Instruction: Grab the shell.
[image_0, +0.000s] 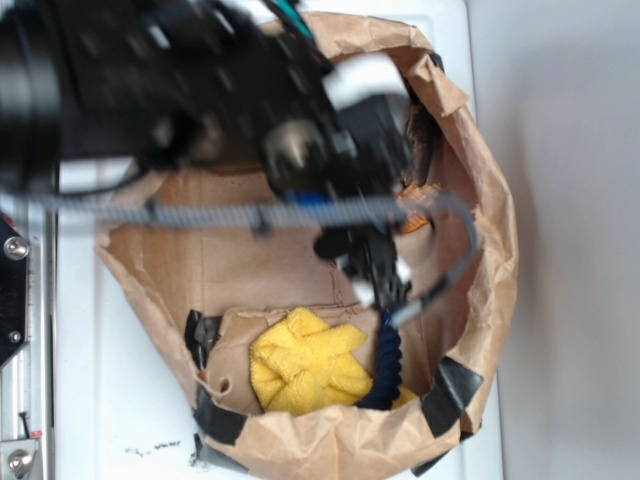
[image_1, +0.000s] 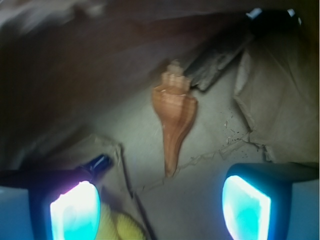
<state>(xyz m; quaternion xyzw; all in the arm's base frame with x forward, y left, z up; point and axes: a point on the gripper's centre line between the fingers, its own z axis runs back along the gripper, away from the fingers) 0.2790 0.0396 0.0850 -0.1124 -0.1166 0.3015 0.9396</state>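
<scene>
The shell (image_1: 174, 112) lies on the brown paper floor of the bag (image_0: 490, 190), ahead of the open, empty pincer (image_1: 160, 205) and between its finger lines, thin point toward it. Closing on that glossy taper could squeeze it out; the yellow cloth (image_1: 117, 227) by the left fingertip might snag.

My arm enters from upper left of exterior frame, black, blurred, wrist angled down toward frame centre. My gripper (image_1: 160, 205) sits at bottom of wrist frame, jaws spread wide, nothing between. Fingertips (image_1: 75, 212) at lower left and lower right corners.
</scene>
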